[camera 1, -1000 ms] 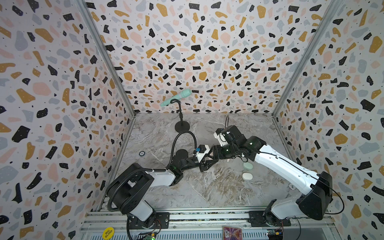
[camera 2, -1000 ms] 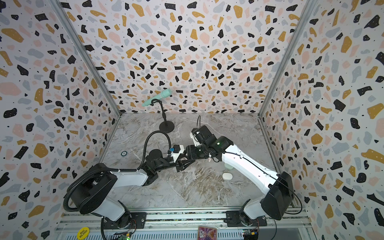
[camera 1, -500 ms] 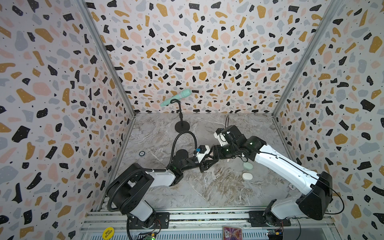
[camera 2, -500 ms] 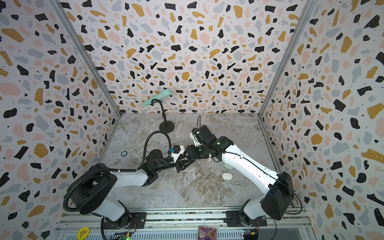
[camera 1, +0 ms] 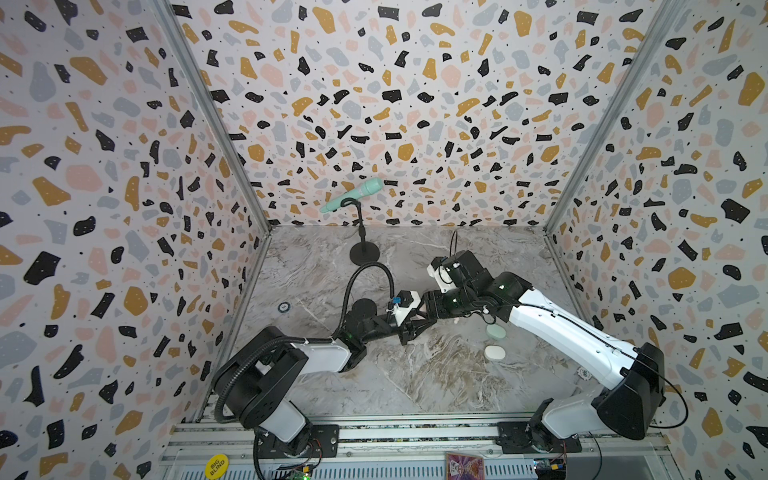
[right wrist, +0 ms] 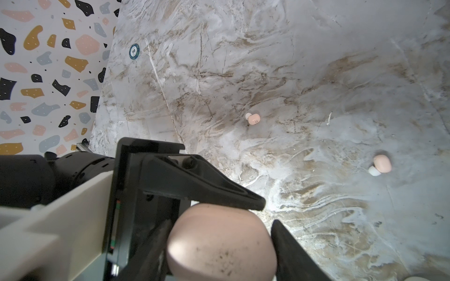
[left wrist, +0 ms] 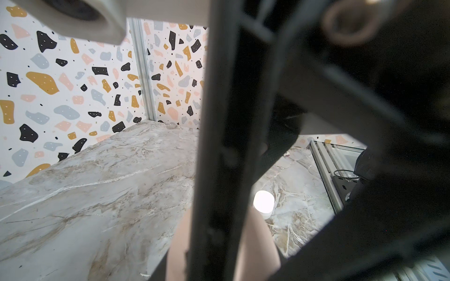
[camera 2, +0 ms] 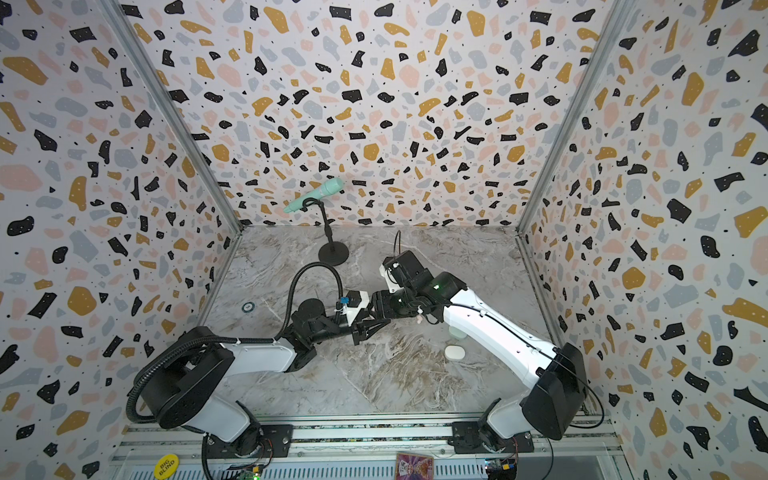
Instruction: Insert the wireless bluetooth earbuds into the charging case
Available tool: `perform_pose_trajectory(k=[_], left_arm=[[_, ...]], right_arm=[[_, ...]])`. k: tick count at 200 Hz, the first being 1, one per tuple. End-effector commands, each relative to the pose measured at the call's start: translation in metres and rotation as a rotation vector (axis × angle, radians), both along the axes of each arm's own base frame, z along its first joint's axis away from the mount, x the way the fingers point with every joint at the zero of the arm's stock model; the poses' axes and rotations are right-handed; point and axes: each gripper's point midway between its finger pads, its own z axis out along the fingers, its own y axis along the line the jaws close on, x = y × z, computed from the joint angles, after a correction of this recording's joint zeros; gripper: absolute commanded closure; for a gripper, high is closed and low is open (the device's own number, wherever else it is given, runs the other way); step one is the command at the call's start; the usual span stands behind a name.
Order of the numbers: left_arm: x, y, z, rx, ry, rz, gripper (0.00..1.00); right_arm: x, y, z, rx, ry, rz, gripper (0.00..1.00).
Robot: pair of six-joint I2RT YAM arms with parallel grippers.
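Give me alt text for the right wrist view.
The right claw grips a pink charging case, with one finger of the left claw over it. Two pink earbuds lie loose on the marble table beyond.

Three cases: one pink case (right wrist: pixel 221 243), one mint case (camera 1: pixel 495 331) and one white case (camera 1: pixel 494 352), the last two near each other toward the table's (camera 1: pixel 415 382) right edge. Two earbuds show in the right wrist view, both pink with white tips: one earbud (right wrist: pixel 254 119) lies well apart from the other earbud (right wrist: pixel 382 164). Two chips lie on the table, one chip (camera 1: pixel 283 307) by the left edge and one chip (camera 1: pixel 585 373) by the right. One yellow disc (camera 1: pixel 217 466) sits by the front rail (camera 1: pixel 415 432). One microphone (camera 1: pixel 353 195) is on one stand (camera 1: pixel 364 252) near the back edge.
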Motion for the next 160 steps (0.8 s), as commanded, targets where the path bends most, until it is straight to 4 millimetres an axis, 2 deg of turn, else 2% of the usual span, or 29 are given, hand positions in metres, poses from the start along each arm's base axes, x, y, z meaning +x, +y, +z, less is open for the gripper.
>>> perform_pose_trajectory(k=[1,58,102,135,160], left_arm=[[-0.005,0.000,0.023,-0.055,-0.075,-0.014,0.59],[-0.009,0.002,0.019,-0.080,-0.036,-0.023,0.59],[-0.019,0.006,0.014,-0.128,0.019,-0.050,0.59],[-0.027,0.008,0.015,-0.143,0.045,-0.081,0.59],[-0.034,0.009,0.017,-0.154,0.056,-0.104,0.59]], right_arm=[[-0.005,-0.004,0.002,-0.018,0.018,0.007,0.34],[-0.003,-0.009,0.023,0.005,-0.027,0.000,0.19],[-0.003,-0.025,0.048,0.040,-0.100,0.020,0.12],[-0.014,-0.026,0.065,0.053,-0.216,0.179,0.10],[-0.022,-0.031,0.062,-0.031,-0.349,0.296,0.10]])
